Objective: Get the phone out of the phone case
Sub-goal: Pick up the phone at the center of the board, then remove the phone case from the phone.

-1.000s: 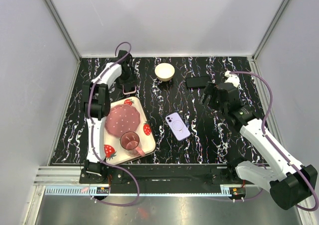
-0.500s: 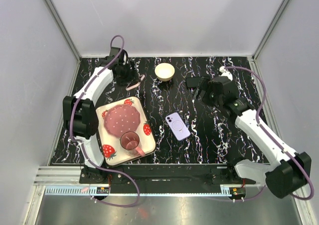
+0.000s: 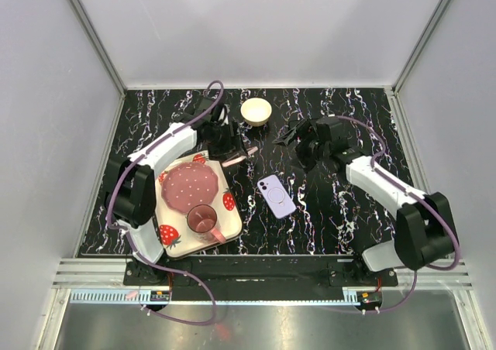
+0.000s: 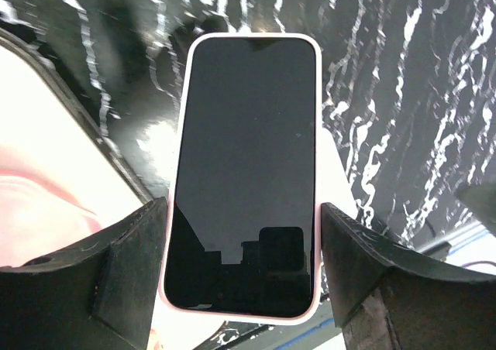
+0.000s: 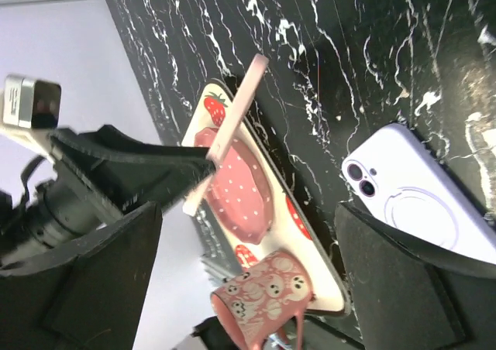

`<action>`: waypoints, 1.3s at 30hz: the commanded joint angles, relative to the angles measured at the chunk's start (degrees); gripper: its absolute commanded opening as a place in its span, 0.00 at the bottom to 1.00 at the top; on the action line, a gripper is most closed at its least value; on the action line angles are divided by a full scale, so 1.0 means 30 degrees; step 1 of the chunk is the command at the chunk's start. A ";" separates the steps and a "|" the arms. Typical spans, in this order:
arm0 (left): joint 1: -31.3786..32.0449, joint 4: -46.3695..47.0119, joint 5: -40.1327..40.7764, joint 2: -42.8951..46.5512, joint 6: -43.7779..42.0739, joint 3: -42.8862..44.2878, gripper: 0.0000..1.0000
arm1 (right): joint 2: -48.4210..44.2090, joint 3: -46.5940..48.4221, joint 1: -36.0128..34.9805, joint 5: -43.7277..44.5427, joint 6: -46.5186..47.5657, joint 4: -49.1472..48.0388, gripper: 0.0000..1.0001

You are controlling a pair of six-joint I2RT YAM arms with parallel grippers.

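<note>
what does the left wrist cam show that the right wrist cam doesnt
Left wrist only: the dark screen of the phone in the pale pink case, face on, clamped at its long edges by the left gripper.
Right wrist only: the pink skull-patterned mug, and the open right gripper.
Both: that pink-cased phone (edge-on in the right wrist view), the left gripper holding it, the lilac phone lying back up (only a pale edge of it in the left wrist view), the strawberry-printed tray and the black white-veined marble table.

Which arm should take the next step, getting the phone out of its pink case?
Right, probably. The left end effector is occupied gripping the pink-cased, black-screened phone by its sides, in the air; the right end effector is open, empty and facing it.
</note>
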State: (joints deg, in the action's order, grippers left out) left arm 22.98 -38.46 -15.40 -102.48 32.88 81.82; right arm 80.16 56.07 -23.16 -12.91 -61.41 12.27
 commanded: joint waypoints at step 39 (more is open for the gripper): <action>0.3824 0.1219 0.0445 0.2985 0.0114 0.1583 0.99 | 0.5918 -0.2080 0.0013 -0.5045 -0.8572 -1.1796 0.00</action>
State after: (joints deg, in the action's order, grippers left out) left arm 34.11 -36.38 -13.28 -99.70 33.69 81.67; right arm 100.68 49.45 -22.85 -27.68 -91.44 -17.72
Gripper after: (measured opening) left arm 0.935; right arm 0.081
